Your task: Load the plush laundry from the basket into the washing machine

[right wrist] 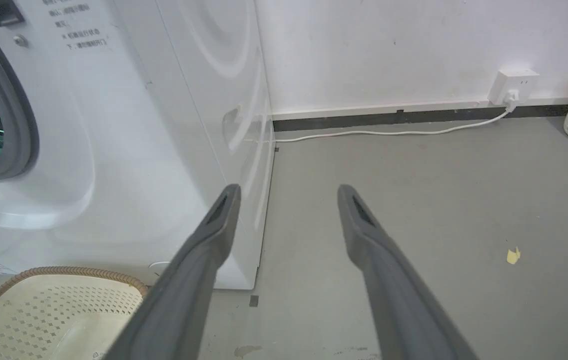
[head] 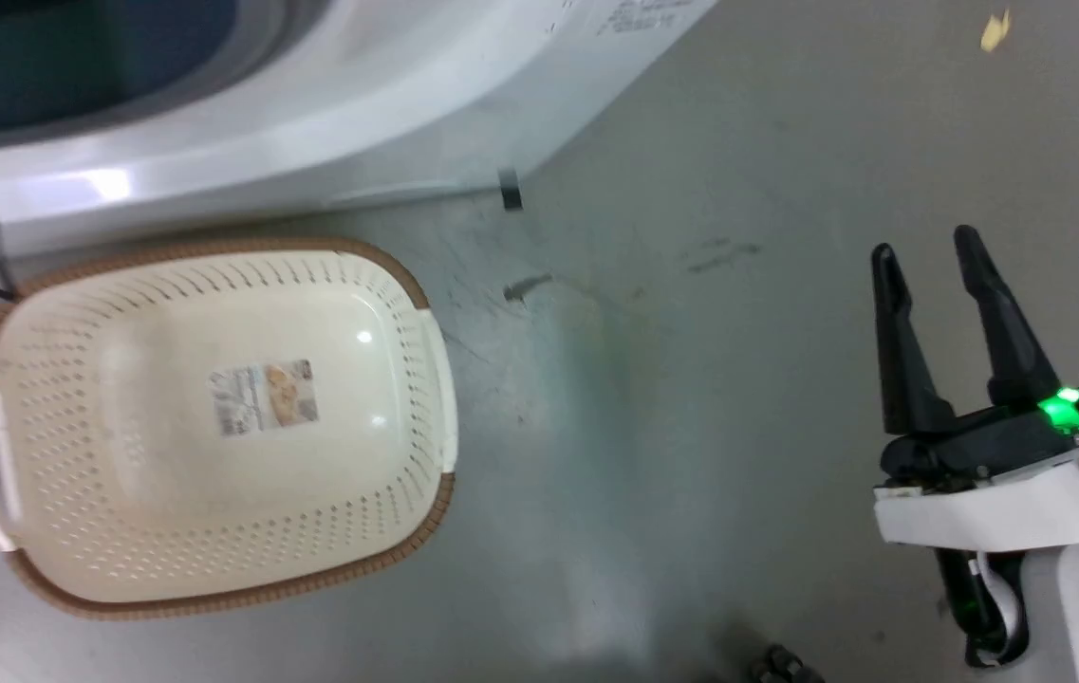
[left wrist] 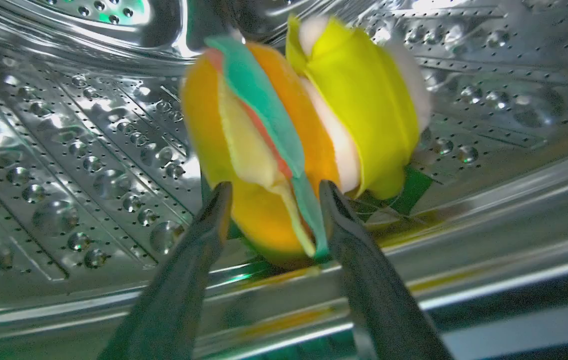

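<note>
In the head view, the cream perforated plastic basket with a brown rim is seen on the grey floor just before the large white front-loading washing machine. Nothing but a paper label is seen inside it. The right gripper is held over bare floor, well apart from the basket, its fingers spread and empty.

In the left wrist view, the soft burger-shaped plush laundry, orange, green, yellow and pale pink, is found inside the shiny perforated steel drum. It is stood on edge, its layers running up that view, straight ahead of the left gripper. Its lower end is flanked by the two spread fingers; no squeeze is seen in the bun. The left arm is judged the nearer, and has just released the plush in the drum.

In the right wrist view, the right fingers are shown parted beside the machine's side panel.
</note>
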`<state>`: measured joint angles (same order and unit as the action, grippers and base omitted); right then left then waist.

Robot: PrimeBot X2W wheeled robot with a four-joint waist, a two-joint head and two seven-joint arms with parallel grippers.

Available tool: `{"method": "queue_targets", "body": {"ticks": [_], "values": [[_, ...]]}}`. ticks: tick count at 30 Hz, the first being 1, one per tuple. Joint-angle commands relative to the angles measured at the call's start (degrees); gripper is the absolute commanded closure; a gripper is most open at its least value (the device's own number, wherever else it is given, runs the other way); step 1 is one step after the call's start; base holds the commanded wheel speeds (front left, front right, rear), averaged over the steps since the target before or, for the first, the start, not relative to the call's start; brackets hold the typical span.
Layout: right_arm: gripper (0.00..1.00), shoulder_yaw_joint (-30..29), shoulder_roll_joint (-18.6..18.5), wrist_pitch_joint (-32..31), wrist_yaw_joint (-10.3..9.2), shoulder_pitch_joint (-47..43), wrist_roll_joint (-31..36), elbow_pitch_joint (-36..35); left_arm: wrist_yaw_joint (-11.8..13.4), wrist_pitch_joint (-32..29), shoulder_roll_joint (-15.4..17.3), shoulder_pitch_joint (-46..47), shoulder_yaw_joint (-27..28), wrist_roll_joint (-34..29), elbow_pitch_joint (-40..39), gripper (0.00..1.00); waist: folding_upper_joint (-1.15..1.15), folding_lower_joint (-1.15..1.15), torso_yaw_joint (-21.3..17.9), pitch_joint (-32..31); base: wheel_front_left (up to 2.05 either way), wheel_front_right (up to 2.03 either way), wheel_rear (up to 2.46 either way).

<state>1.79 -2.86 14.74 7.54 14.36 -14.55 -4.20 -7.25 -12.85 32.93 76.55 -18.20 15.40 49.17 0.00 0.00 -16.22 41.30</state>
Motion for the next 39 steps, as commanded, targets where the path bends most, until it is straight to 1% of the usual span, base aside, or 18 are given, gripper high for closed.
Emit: {"method": "queue_targets", "body": {"ticks": [1, 3, 5, 8, 10, 14, 17, 20, 23, 28, 33, 37, 39], "values": [[0.0, -0.8, 0.0, 0.3, -0.05, -0.2, 0.0, 0.2, -0.2, 1.2, -1.1, -1.9, 0.5, 1.4, 1.3, 0.0, 0.0, 0.0, 1.3, -3.0, 0.0, 0.0, 0.0], [0.0, -1.8, 0.0, 0.3, -0.05, -1.1, -0.1, 0.7, 0.1, 3.6, -3.0, -4.2, 1.6, 3.4, 3.0, 0.0, 0.0, 0.0, 2.3, -6.0, 0.0, 0.0, 0.0], [0.0, -2.5, 0.0, 0.3, -0.05, -2.1, 1.0, 0.9, 0.1, 6.3, -4.2, -7.1, 1.2, 3.8, 4.0, 0.0, 0.0, 0.0, 3.2, -9.1, 0.0, 0.0, 0.0], [0.0, -3.5, 0.0, 0.3, -0.05, -3.5, 2.3, 0.9, 0.0, 12.0, -6.1, -11.9, 1.4, 5.0, 4.5, 0.0, 0.0, 0.0, 4.8, -14.0, 0.0, 0.0, 0.0], [0.0, -4.0, 0.0, 0.3, -0.05, -4.6, 3.2, 1.1, 0.5, 16.0, -7.3, -15.7, 1.6, 5.6, 4.8, 0.0, 0.0, 0.0, 5.8, -17.3, 0.0, 0.0, 0.0], [0.0, -4.3, 0.0, 0.3, -0.05, -6.7, 4.3, 1.3, 0.6, 23.8, -10.7, -24.4, 1.6, 7.0, 3.5, 0.0, 0.0, 0.0, 7.8, -23.1, 0.0, 0.0, 0.0], [0.0, -4.2, 0.0, 0.3, -0.05, -8.2, 5.1, 1.2, 1.4, 26.9, -13.3, -30.7, 2.5, 8.3, -0.3, 0.0, 0.0, 0.0, 9.3, -26.3, 0.0, 0.0, 0.0], [0.0, -4.5, 0.0, 0.3, -0.05, -9.9, 5.6, 1.5, 2.6, 27.7, -15.8, -38.0, 4.1, 9.6, -6.8, 0.0, 0.0, 0.0, 10.9, -29.3, 0.0, 0.0, 0.0], [0.0, -4.5, 0.0, 0.3, -0.05, -11.5, 5.9, 1.5, 3.7, 27.8, -17.3, -46.2, 6.4, 9.6, -16.4, 0.0, 0.0, 0.0, 12.1, -31.8, 0.0, 0.0, 0.0], [0.0, -4.5, 0.0, 0.3, -0.05, -14.3, 6.6, 1.7, 6.9, 27.8, -20.2, -60.9, 9.6, 6.7, -30.8, 0.0, 0.0, 0.0, 13.5, -35.2, 0.0, 0.0, 0.0], [0.0, -4.3, 0.0, 0.3, -0.05, -17.0, 6.8, 1.8, 9.1, 27.8, -23.5, -70.3, 11.0, 1.5, -39.6, 0.0, 0.0, 0.0, 14.3, -37.0, 0.0, 0.0, 0.0], [0.0, -3.6, 0.0, 0.3, -0.05, -18.2, 6.4, 1.9, 9.0, 27.8, -25.1, -75.4, 11.9, -2.4, -43.7, 0.0, 0.0, 0.0, 14.0, -37.9, 0.0, 0.0, 0.0], [0.0, -3.1, 0.0, 0.3, -0.05, -18.6, 6.4, 2.2, 9.1, 27.8, -26.2, -77.7, 13.2, -2.9, -45.3, 0.0, 0.0, 0.0, 13.7, -38.3, 0.0, 0.0, 0.0]]}}
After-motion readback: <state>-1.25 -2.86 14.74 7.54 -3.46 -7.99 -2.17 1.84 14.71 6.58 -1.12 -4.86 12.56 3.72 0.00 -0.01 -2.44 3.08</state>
